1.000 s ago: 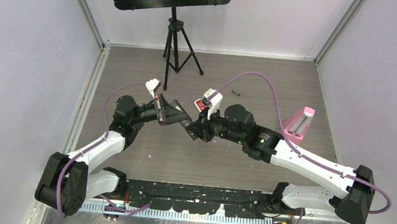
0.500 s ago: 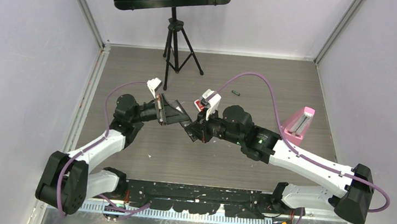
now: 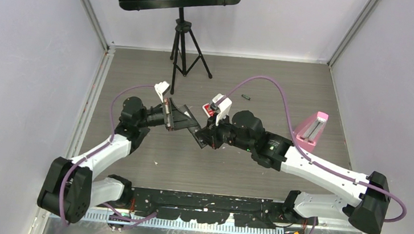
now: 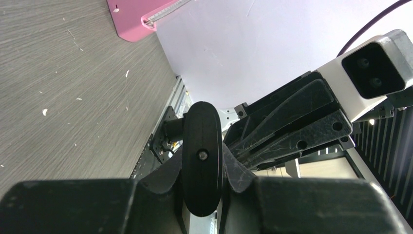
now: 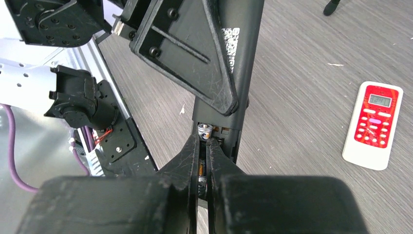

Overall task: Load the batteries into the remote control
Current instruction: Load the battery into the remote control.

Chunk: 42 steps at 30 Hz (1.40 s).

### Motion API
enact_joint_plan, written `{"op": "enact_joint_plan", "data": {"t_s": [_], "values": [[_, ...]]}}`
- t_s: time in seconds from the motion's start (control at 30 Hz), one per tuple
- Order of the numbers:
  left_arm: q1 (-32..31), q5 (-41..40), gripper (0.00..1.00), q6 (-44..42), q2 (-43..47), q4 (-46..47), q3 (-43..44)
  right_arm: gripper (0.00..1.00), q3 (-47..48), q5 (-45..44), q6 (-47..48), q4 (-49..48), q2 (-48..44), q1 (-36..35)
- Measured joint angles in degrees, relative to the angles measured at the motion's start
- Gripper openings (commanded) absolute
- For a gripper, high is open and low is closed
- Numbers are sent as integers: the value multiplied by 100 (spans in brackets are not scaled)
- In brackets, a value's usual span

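Insertion step: left gripper (image 4: 202, 171) clamps the remote (image 4: 202, 139); right gripper (image 5: 203, 142), shut and empty, presses on a battery in the compartment (image 5: 221, 132). Next move should press it flush, then release

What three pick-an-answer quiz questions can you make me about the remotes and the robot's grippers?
1. Where is the red-and-white remote?
A. lying on the table
B. in the left gripper
C. inside a box

2. What colour is the clamped remote in the left gripper?
A. pink
B. yellow
C. black

3. How is the right gripper?
A. wide open
B. shut and empty
C. out of sight

Answers:
1 A: it lies flat on the table, apart from both grippers.
2 C: the left wrist view shows its black end.
3 B: its fingers are shut and press on the battery in the clamped remote's compartment.
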<state>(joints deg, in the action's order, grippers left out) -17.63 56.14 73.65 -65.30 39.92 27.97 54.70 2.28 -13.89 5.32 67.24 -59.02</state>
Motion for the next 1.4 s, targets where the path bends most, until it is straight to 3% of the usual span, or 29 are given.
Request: {"op": "enact_joint_plan", "data": {"t_s": [0.27, 0.6, 0.83, 0.97, 1.13, 1.4], "values": [[0, -20, 0, -22, 20, -142, 44, 22, 0, 308, 0, 103, 2, 28], [0, -151, 0, -66, 120, -343, 55, 36, 0, 275, -125, 310, -83, 26], [0, -321, 0, -175, 127, -422, 74, 64, 9, 116, -492, 518, -310, 31], [0, -350, 0, -219, 146, -463, 74, 73, 17, -26, -767, 688, -518, 122], [0, -525, 0, -219, 195, -463, 74, 89, 168, -535, -1613, 957, -752, 260], [0, -1158, 0, -205, 675, -426, 72, 90, -114, -1508, -4194, 1126, -1060, 356]]}}
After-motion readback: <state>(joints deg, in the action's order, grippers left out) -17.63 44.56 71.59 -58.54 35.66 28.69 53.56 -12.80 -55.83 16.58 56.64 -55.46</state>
